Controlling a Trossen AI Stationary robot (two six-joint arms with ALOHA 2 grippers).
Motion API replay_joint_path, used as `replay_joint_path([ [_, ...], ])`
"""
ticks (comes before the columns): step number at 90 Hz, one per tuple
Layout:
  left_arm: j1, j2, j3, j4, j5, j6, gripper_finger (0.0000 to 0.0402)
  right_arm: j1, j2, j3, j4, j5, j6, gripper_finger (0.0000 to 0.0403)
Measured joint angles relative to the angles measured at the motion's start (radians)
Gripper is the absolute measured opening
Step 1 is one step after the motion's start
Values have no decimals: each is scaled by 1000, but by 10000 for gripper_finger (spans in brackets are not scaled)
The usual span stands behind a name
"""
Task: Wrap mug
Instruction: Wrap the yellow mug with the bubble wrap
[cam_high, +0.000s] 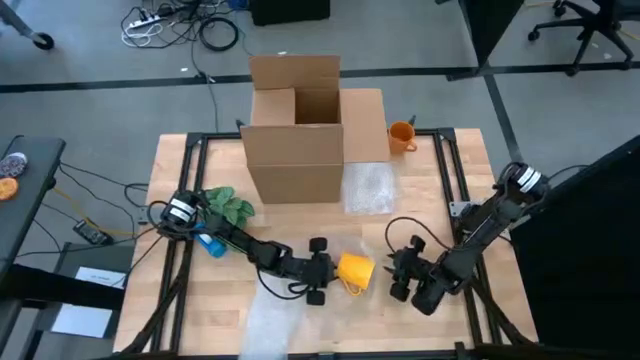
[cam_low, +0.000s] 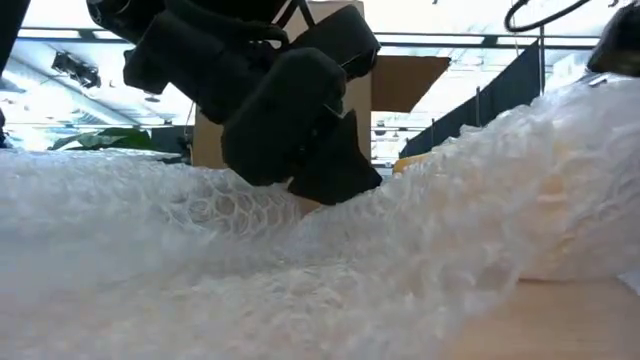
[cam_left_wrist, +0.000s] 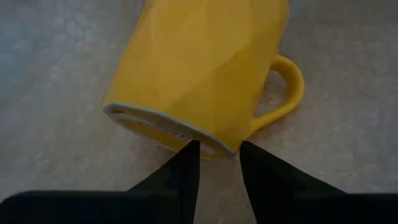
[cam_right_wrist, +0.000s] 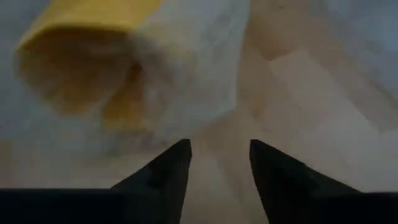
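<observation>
Lying sideways yellow mug (cam_high: 356, 270), left hand (cam_high: 318, 271) touching

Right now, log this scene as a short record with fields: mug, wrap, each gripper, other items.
mug: yellow mug lying on its side on the bubble wrap, near the table's front edge
left gripper: left gripper at the mug's base, fingers slightly apart
right gripper: right gripper just right of the mug, fingers apart, holding nothing
box: open cardboard box at the back
other items: orange cup, second bubble wrap sheet, green plant
</observation>
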Motion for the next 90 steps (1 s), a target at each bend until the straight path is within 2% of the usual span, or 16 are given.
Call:
replay_joint_path([
  [25,0,0,-1,2,10,0,99,-105,109,-3,366,-50,-322,224],
  [35,0,0,-2,1,11,0,99,-143,160,-3,511,-71,-444,230],
  [47,-1,0,-3,-5,11,0,99,-173,194,-3,613,-100,-514,221],
  [56,-1,0,-3,-5,13,0,99,-181,189,-3,619,-115,-515,200],
  [64,-1,0,-3,-4,17,0,99,-181,186,-3,618,-114,-513,166],
  [82,-2,1,-3,-4,25,4,99,-182,185,-3,616,-85,-533,31],
  [90,-3,-6,-2,-23,9,30,99,-170,183,14,602,-44,-558,20],
])
